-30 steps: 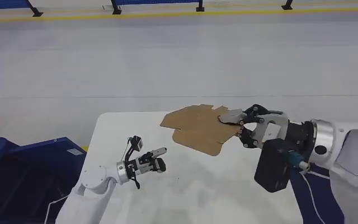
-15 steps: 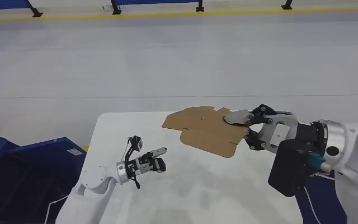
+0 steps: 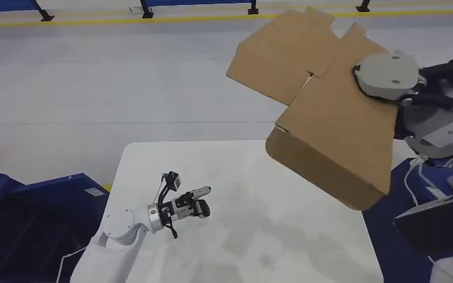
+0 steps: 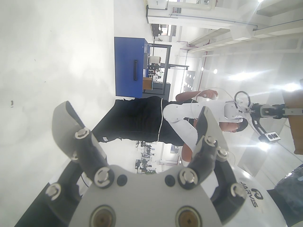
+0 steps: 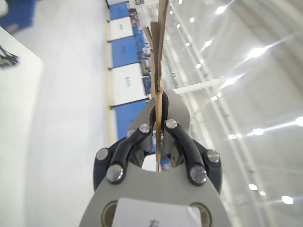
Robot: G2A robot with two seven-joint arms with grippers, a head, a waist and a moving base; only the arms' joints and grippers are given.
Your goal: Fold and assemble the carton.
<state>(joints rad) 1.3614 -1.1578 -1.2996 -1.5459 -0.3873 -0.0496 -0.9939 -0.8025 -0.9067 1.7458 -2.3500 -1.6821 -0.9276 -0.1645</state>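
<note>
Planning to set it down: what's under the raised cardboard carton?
The white table lies below the flat brown cardboard carton, clamped in the right end effector; the table's far right corner is covered.

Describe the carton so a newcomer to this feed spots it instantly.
Start at the white table and look above its far right corner. There the right hand holds the carton in the air. It is a flattened cardboard sheet with notched flaps, the only brown thing around.

I read this as a big industrial test hall: high lit ceiling (image 5: 236, 72), blue partition panels (image 5: 124, 51), yellow floor line (image 3: 177, 19).
</note>
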